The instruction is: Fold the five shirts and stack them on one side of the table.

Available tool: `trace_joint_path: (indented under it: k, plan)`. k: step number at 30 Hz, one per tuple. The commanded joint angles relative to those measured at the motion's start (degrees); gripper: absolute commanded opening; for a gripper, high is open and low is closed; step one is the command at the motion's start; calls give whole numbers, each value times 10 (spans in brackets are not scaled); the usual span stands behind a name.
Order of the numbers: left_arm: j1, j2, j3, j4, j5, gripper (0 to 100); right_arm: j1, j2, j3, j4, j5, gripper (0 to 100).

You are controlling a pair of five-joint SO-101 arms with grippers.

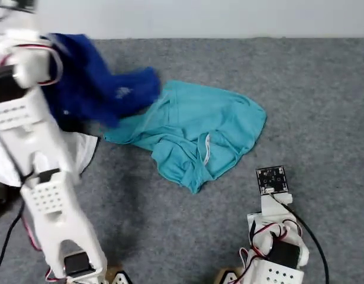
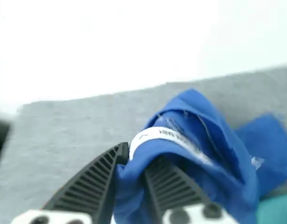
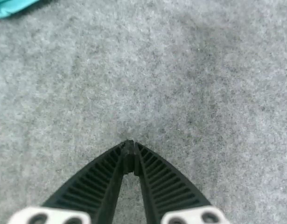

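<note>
My left gripper [image 2: 134,161] is shut on the collar of a dark blue shirt [image 2: 204,135], held up off the table. In the high view that blue shirt [image 1: 96,86] hangs from the left arm at the far left, its lower part draped over the edge of a crumpled teal shirt [image 1: 196,130] lying mid-table. A white shirt [image 1: 81,151] lies on the table under the left arm. My right gripper [image 3: 129,151] is shut with nothing in it, low over bare grey felt at the near right.
The grey felt table [image 1: 312,100] has open room on its right half. The right arm's base [image 1: 276,248] stands at the near edge. A pale wall [image 1: 229,18] runs along the far side.
</note>
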Motion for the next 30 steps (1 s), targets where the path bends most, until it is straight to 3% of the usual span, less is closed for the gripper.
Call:
trace_joint_path:
  k: [1, 6, 11, 15, 22, 30]
  plan:
    - [-61, -84, -27, -7, 1, 12, -3, -6, 8, -8, -5, 9]
    - [-172, -127, -26, -44, 2, 12, -3, -6, 8, -8, -5, 9]
    - [-261, -121, -13, -18, 1, 12, -3, -6, 8, -8, -5, 9]
    - [-293, -99, 8, 19, -37, 35, -3, -6, 8, -8, -5, 9]
    - [-355, -98, 96, 18, -69, 216, -3, -6, 8, -8, -5, 9]
    - [-359, -145, 174, 18, -70, 232, -3, -6, 8, -8, -5, 9]
